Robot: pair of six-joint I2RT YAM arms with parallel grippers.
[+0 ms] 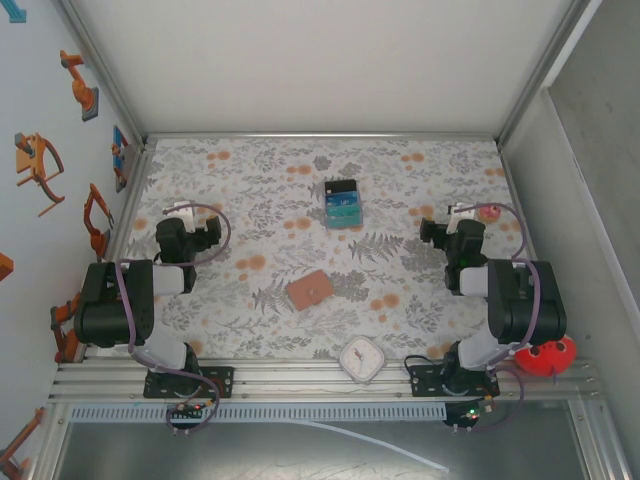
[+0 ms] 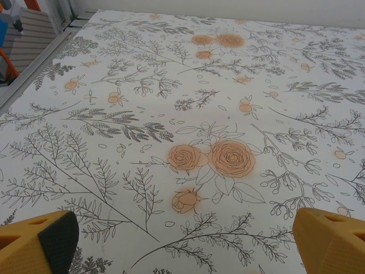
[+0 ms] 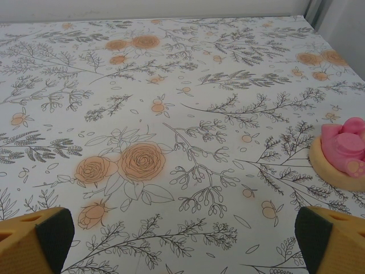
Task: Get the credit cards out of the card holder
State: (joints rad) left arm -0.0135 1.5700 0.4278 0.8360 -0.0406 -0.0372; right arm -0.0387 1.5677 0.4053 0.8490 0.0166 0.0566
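left gripper (image 2: 182, 245): 9 o'clock, arm folded, jaws spread, empty
right gripper (image 3: 182, 242): 3 o'clock, arm folded, jaws spread, empty
room: credit cards (image 1: 343, 202) 12 o'clock of card holder (image 1: 310, 290), mid-table

Left wrist view: the left fingers (image 2: 35, 244) are cut off by the bottom edge, so I see just their yellow tips. The same goes for the right fingers (image 3: 34, 240) in the right wrist view, where a pink-and-tan object (image 3: 341, 153) is clipped by the right edge. Top view: the credit cards (image 1: 343, 203) overlap, so I cannot count them. The card holder (image 1: 309, 290) is too small for me to make out its tab. A red object (image 1: 547, 356) sits partly hidden behind the right arm (image 1: 515, 295).
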